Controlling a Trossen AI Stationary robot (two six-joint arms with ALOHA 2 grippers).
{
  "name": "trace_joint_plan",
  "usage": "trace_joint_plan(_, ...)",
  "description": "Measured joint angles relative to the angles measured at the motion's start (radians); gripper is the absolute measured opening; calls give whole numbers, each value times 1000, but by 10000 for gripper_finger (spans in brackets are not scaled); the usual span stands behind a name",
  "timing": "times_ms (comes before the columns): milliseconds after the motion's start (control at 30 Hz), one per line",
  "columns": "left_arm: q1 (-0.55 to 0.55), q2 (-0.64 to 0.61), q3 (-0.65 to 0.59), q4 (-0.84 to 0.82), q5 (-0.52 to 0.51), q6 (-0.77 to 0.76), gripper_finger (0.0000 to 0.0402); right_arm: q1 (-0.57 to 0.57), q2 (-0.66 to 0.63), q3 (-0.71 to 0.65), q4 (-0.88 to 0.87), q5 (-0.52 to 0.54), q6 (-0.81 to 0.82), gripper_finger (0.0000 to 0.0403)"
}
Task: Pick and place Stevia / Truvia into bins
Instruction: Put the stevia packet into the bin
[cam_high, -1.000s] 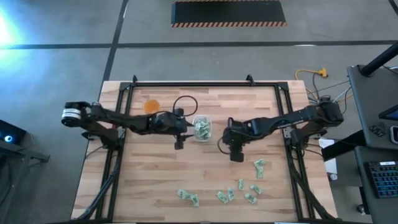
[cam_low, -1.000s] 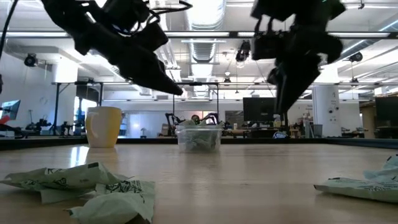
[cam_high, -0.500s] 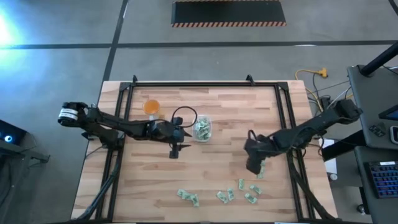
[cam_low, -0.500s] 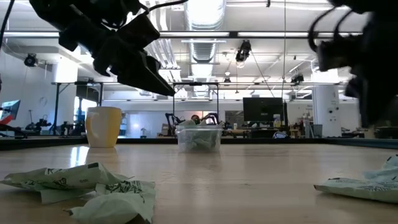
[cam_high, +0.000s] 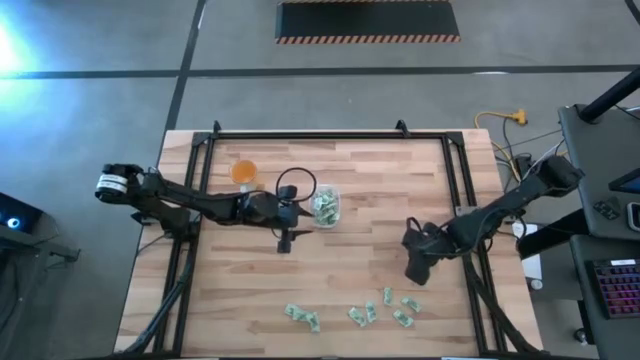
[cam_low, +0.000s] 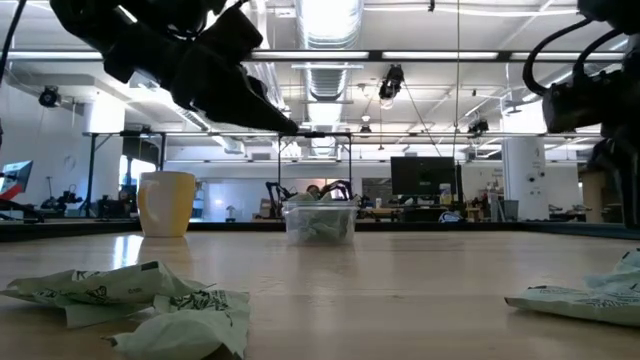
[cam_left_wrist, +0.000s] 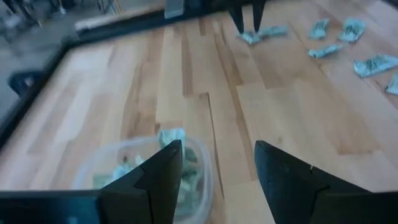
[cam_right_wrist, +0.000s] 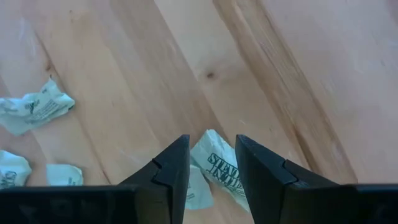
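Note:
The clear bin (cam_high: 323, 207) stands mid-table with several pale green Stevia sachets inside. My left gripper (cam_high: 285, 240) hangs open just beside it on its near-left side; the left wrist view shows the bin (cam_left_wrist: 149, 171) under one finger. More sachets (cam_high: 362, 314) lie loose along the near edge. My right gripper (cam_high: 415, 270) points down, open, over one sachet (cam_right_wrist: 217, 163) that lies flat on the wood. Its fingers (cam_right_wrist: 171, 168) stand on either side of that sachet and above it.
An orange cup (cam_high: 243, 172) stands to the far left of the bin. The black frame rails (cam_high: 460, 180) run along the table's left, right and far sides. Crumpled sachets (cam_low: 150, 300) lie close to the low camera.
My right gripper has swung from near the bin toward the table's right and near edges, sunk a little and rolled about its own axis; it now stands over a sachet. My left gripper has shifted slightly toward the near edge.

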Motion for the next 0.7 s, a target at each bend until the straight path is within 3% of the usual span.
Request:
trace_joint_plan(333, 1, 0, 0, 7, -3, 14, 185, 94, 0, -3, 26, 94, -128, 121)
trace_joint_plan(700, 2, 0, 0, 7, -3, 14, 185, 106, 1, -49, 90, 100, -71, 121)
